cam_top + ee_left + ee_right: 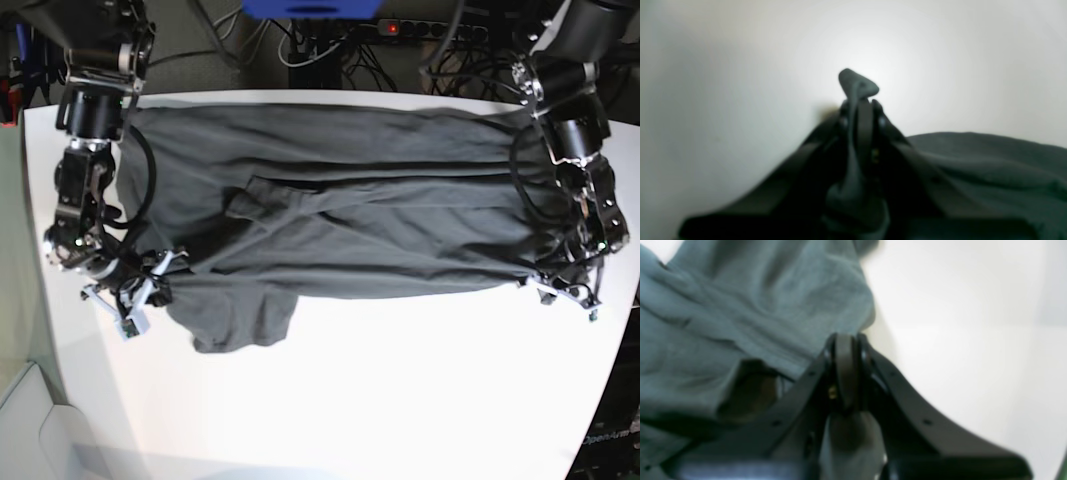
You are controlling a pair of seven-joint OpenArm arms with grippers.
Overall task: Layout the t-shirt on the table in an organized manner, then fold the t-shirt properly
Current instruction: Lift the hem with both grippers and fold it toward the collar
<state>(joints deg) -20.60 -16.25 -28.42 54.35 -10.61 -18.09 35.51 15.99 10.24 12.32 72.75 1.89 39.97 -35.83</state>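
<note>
The dark grey t-shirt (pixel 350 210) lies stretched sideways across the far half of the white table (pixel 400 400), creased, with one flap hanging toward the near edge at the left. At its right edge my left gripper (pixel 545 285) is shut on the cloth. In the left wrist view a small fold of t-shirt (pixel 858 83) pokes out past the closed left gripper (pixel 862 103). My right gripper (pixel 165 280) is shut on the t-shirt at its left edge. The right wrist view shows the right gripper (pixel 845 343) pinching cloth, with the t-shirt (pixel 740 306) bunched to its left.
Cables and a power strip (pixel 420 25) run behind the table's far edge beside a blue object (pixel 310 8). Both arms' bases stand at the far corners. Bare white tabletop (pixel 973 340) spreads in front of the shirt.
</note>
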